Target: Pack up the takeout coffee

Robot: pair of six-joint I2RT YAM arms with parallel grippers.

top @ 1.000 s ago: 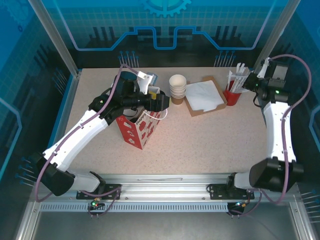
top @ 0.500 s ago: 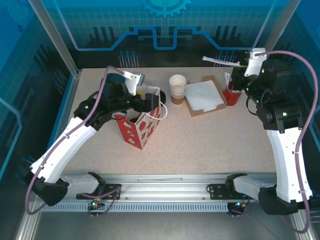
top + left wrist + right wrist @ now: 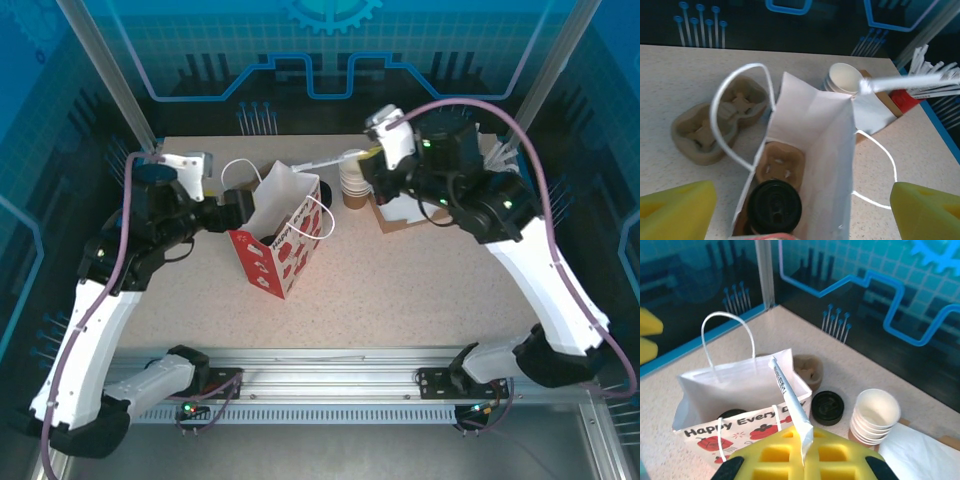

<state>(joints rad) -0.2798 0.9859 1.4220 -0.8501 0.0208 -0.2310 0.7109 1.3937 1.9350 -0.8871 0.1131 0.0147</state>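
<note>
- Coffee cup (image 3: 775,206): upright inside paper bag (image 3: 815,125), black lid on, packed in cardboard carrier (image 3: 783,162).
- Left gripper (image 3: 238,208): jaws wide, empty, beside bag mouth; likely keeping clear.
- Right gripper (image 3: 802,455): clamped on 1 wrapped straw (image 3: 786,390), tip over bag, apparently for drop-in.

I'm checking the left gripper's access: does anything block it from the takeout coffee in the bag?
Nothing visible. The left gripper, open, faces the open mouth of the bag, and the takeout coffee sits uncovered inside; the handle loops off to one side.
</note>
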